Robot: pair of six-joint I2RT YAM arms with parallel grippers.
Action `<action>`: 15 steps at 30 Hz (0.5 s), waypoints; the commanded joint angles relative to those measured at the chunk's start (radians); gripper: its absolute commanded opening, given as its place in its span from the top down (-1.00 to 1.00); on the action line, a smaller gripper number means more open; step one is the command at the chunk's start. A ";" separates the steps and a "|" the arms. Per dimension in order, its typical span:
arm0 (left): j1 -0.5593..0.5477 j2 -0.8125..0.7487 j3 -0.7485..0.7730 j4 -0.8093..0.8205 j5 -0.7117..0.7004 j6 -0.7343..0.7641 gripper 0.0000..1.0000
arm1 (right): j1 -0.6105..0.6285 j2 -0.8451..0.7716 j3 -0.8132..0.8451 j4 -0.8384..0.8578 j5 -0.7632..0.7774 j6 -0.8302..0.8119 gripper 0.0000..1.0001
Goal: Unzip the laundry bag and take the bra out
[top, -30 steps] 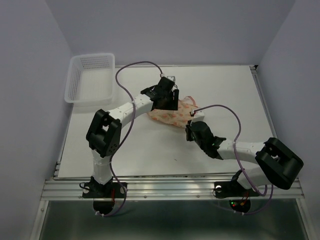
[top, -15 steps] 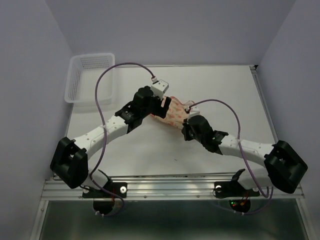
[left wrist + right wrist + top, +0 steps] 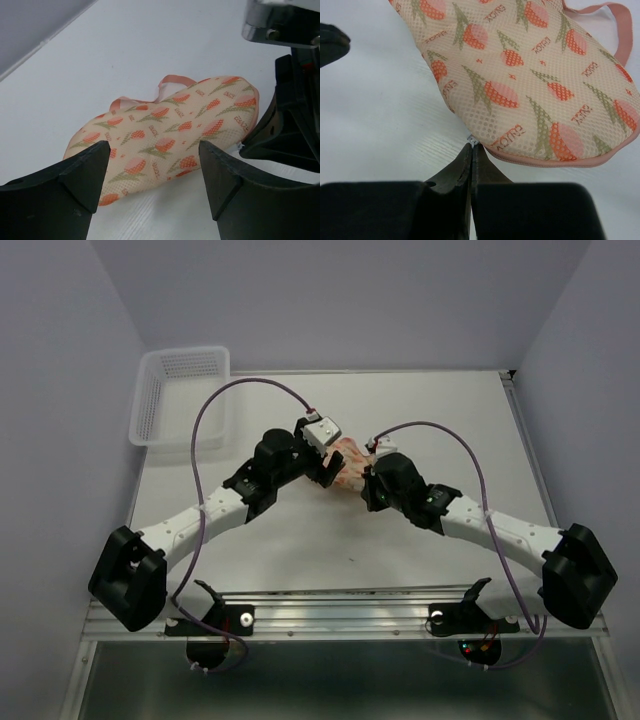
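The laundry bag (image 3: 348,462) is a peach mesh pouch with orange flower print, pink zipper edging and a pink loop (image 3: 622,30). It is held up zipped over the white table (image 3: 420,410) between my two grippers. My left gripper (image 3: 152,172) is open, its jaws wide apart just short of the bag (image 3: 170,132). My right gripper (image 3: 471,146) is shut on the small silvery zipper pull (image 3: 472,140) at the bag's near edge (image 3: 530,90). The bra is hidden.
A white plastic mesh basket (image 3: 180,395) stands at the table's far left corner. The right arm's black housing (image 3: 295,115) stands close beside the bag in the left wrist view. Grey walls enclose the table on three sides.
The left arm has lifted, its gripper coming off the bag's left end. The right gripper has lifted the bag's right edge. The bag has bunched up shorter.
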 commanded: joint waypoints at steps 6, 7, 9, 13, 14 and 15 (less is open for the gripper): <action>-0.005 -0.087 -0.020 0.026 0.251 0.261 -0.45 | -0.008 0.007 0.100 -0.090 -0.045 0.036 0.99; -0.005 -0.088 -0.023 0.024 0.266 0.274 -0.43 | -0.008 0.007 0.103 -0.094 -0.047 0.040 0.99; -0.009 -0.094 -0.037 0.027 0.277 0.316 -0.41 | -0.008 0.009 0.114 -0.105 -0.051 0.047 0.99; -0.018 -0.137 -0.084 0.029 0.308 0.385 -0.40 | -0.008 0.012 0.135 -0.122 -0.057 0.056 0.99; -0.021 -0.145 -0.092 0.029 0.315 0.394 -0.40 | -0.008 0.012 0.141 -0.126 -0.065 0.059 0.99; -0.021 -0.153 -0.100 0.029 0.323 0.402 -0.40 | -0.008 0.015 0.149 -0.134 -0.068 0.061 0.99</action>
